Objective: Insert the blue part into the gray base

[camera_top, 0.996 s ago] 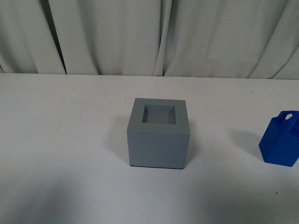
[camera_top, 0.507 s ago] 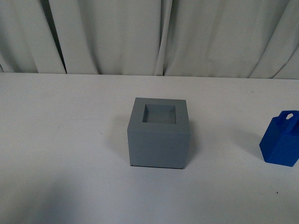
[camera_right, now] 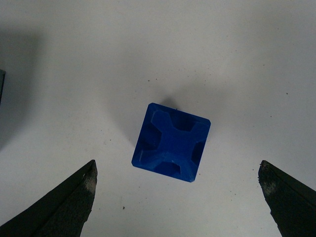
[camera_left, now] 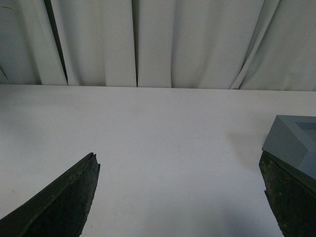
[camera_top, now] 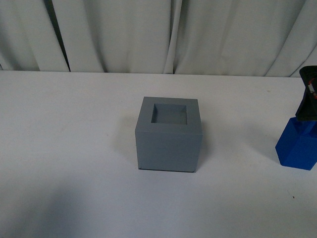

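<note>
The gray base (camera_top: 169,134) stands in the middle of the white table, its square recess facing up and empty. The blue part (camera_top: 298,148) stands upright at the far right edge of the front view. My right gripper (camera_top: 309,94) hangs just above it and hides its top. In the right wrist view the gripper (camera_right: 177,165) is open, looking straight down on the blue part (camera_right: 172,142), which lies between the wide-spread fingers without touching them. My left gripper (camera_left: 177,158) is open and empty over bare table. The gray base (camera_left: 291,140) shows beside one finger (camera_left: 291,197).
The white table (camera_top: 69,148) ends at a pale curtain (camera_top: 148,34) along the back. A sliver of the gray base shows at the edge of the right wrist view (camera_right: 1,84).
My right gripper has come into the front view and now sits over the blue part, covering its loop handle. The base and the blue part have not moved.
</note>
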